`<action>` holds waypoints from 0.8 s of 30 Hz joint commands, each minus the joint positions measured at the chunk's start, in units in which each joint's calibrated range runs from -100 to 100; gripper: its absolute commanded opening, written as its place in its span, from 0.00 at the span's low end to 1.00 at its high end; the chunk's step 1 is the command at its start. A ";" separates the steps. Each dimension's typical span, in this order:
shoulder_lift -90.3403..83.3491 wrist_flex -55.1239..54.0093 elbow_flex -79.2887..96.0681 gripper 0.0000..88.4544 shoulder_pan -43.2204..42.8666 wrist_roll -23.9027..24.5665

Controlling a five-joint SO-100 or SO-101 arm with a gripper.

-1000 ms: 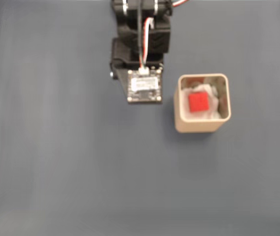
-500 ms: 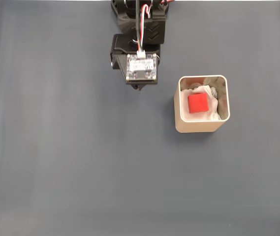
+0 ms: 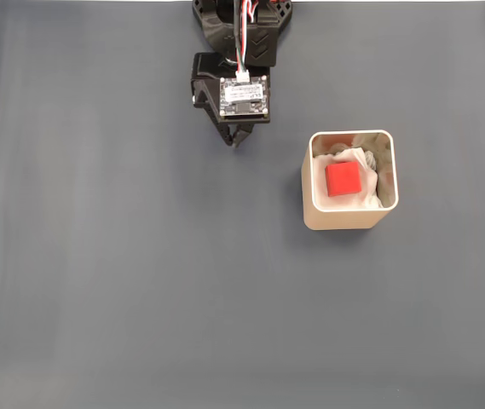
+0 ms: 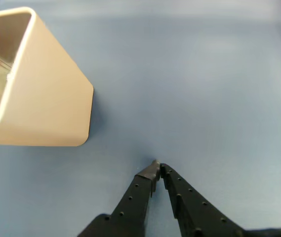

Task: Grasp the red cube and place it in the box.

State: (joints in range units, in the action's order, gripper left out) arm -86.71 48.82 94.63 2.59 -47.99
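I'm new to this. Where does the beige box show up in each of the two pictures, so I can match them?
Fixed view: the box sits right of centre on the grey table, the red cube inside on white padding.
Wrist view: the box fills the upper left corner, a red blur at its inner left edge.
Shared landmark: the black pincer, shut, its tip pointing down by the box's left in the fixed view.

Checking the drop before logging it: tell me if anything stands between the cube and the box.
Nothing does. The cube already lies inside the box, on the white padding. The gripper is shut and empty, off to the box's upper left in the fixed view, over bare mat.
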 commanded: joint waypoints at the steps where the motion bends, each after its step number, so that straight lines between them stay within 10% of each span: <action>1: -3.77 0.05 1.91 0.00 -1.56 0.10; 24: -13.29 26.97 5.19 0.00 -3.98 -0.73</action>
State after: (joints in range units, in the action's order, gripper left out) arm -99.38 73.44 99.27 -1.01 -48.28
